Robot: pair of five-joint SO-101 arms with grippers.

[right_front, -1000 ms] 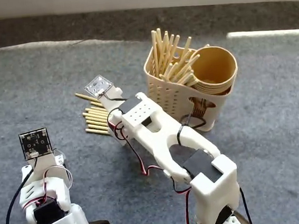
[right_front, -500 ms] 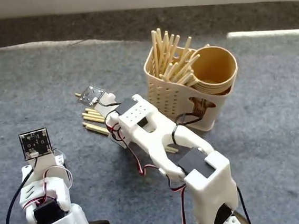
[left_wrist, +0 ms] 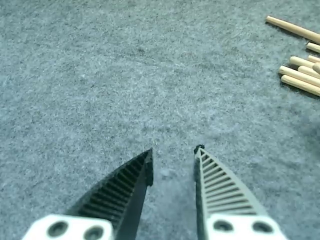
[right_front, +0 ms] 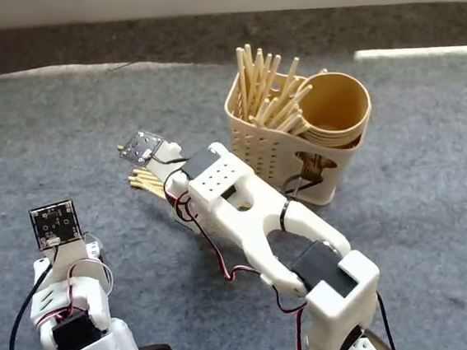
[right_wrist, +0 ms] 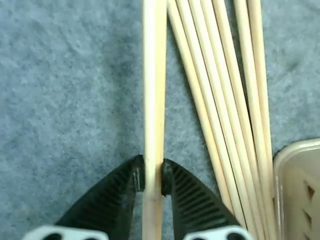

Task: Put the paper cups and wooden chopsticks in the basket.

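Observation:
The cream basket point(right_front: 275, 156) holds stacked paper cups point(right_front: 339, 107) and several upright wooden chopsticks point(right_front: 266, 85). More chopsticks point(right_front: 141, 182) lie on the carpet to its left. My right gripper point(right_wrist: 152, 169) is down among them, shut on a pair of chopsticks point(right_wrist: 153, 75) that runs straight out between its jaws. Several loose chopsticks point(right_wrist: 225, 100) lie beside the held pair, next to the basket's corner point(right_wrist: 300, 180). In the high view the right arm's wrist point(right_front: 151, 162) covers most of the pile. My left gripper point(left_wrist: 173, 152) hangs open over bare carpet, with chopstick ends point(left_wrist: 300, 70) off to one side.
Grey carpet point(right_front: 62, 117) covers the whole table. The left arm point(right_front: 58, 241) stands at the near left, well apart from the chopstick pile. A pale wall edge runs along the back.
The right arm's wrist has swung left and risen slightly over the chopstick pile, hiding most of the sticks. The left arm has not moved.

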